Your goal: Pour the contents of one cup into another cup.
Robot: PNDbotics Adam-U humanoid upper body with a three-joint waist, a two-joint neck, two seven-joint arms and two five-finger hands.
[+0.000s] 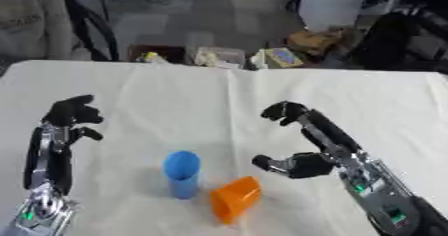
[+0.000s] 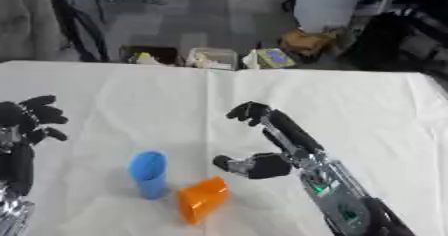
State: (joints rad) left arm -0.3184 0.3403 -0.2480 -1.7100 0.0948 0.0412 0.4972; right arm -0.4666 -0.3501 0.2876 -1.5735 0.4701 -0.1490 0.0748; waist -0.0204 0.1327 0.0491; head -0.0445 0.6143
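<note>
Orange cup (image 1: 234, 199) lies tipped beside upright blue cup (image 1: 182, 174).

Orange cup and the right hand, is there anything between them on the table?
Nothing: in the left eye view only bare white tablecloth separates the tilted orange cup from the open right hand. The blue cup stands on the orange cup's other side.

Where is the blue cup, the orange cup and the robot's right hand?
blue cup (image 1: 183, 175), left eye view, on its side wall.
orange cup (image 1: 234, 200), left eye view, on its side.
right hand (image 1: 306, 164), left eye view, on the palm.
</note>
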